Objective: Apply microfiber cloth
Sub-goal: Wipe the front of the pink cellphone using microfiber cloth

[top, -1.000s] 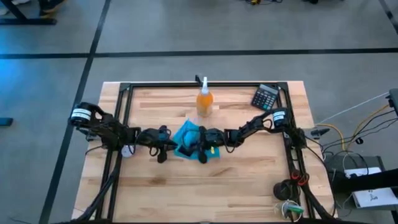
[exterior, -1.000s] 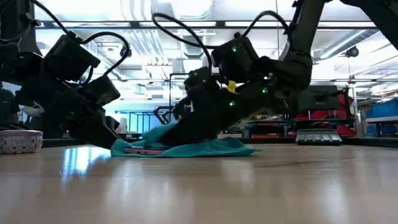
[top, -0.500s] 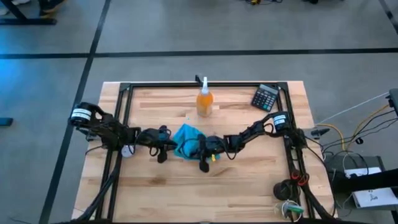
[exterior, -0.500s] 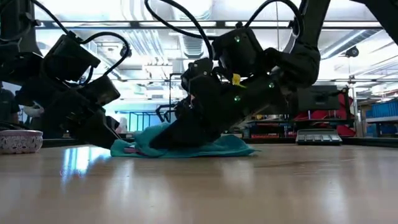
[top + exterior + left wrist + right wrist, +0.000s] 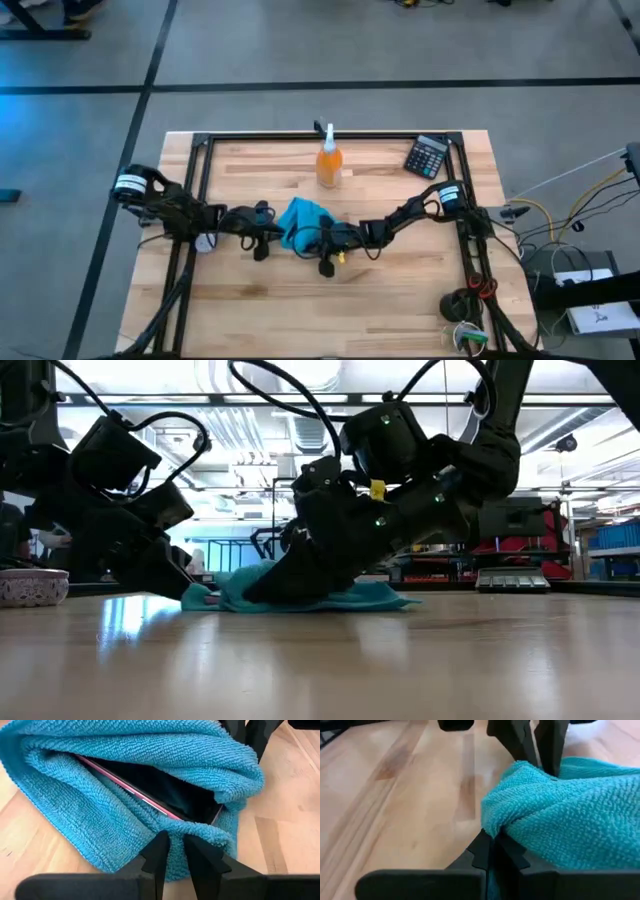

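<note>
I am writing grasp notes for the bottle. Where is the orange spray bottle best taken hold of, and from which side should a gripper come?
Probably at the round orange body, below the white sprayer: the orange spray bottle stands upright and alone at the far middle of the table. Come level from the near side; the cloth and both arms lie nearer.

The microfiber cloth (image 5: 299,222) is bright turquoise-blue with a fine looped, nubbly weave, and in the left wrist view it wraps a black phone (image 5: 165,790) edged in pink. The desk (image 5: 400,300) is pale blond wood in butcher-block strips, framed by black rails. A spray bottle (image 5: 328,160) is orange with a white top. The calculator (image 5: 428,155) is black with light keys. Both the left gripper (image 5: 172,851) and right gripper (image 5: 492,851) are matte black, and the floor (image 5: 300,50) is grey
</note>
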{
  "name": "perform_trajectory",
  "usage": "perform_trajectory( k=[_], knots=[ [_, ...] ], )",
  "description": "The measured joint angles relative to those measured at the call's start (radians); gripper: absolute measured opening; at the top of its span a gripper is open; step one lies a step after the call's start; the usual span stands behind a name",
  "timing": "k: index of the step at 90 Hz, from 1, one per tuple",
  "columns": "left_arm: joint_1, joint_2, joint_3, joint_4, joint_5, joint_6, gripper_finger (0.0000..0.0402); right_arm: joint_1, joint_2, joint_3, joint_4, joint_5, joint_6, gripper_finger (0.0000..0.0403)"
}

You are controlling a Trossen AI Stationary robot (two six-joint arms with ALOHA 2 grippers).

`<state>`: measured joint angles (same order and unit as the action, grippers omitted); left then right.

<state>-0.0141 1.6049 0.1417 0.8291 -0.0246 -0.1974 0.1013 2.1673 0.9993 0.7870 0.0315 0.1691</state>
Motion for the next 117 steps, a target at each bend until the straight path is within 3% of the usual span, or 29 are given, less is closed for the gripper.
perform_trajectory(
  k=[40, 89, 117],
  knots=[
    [0.0, 0.0, 0.0, 0.001, 0.004, 0.005, 0.0059, -0.01, 0.047, 0.014, 0.042, 0.014, 0.007, 0.0],
    [0.0, 0.0, 0.0, -0.007, 0.008, -0.011, 0.0059, -0.044, 0.019, -0.097, 0.03, 0.497, 0.042, 0.0],
    [0.0, 0.0, 0.0, -0.008, 0.009, -0.01, 0.0059, -0.105, 0.012, -0.131, 0.014, 0.577, 0.042, 0.0]
  ],
)
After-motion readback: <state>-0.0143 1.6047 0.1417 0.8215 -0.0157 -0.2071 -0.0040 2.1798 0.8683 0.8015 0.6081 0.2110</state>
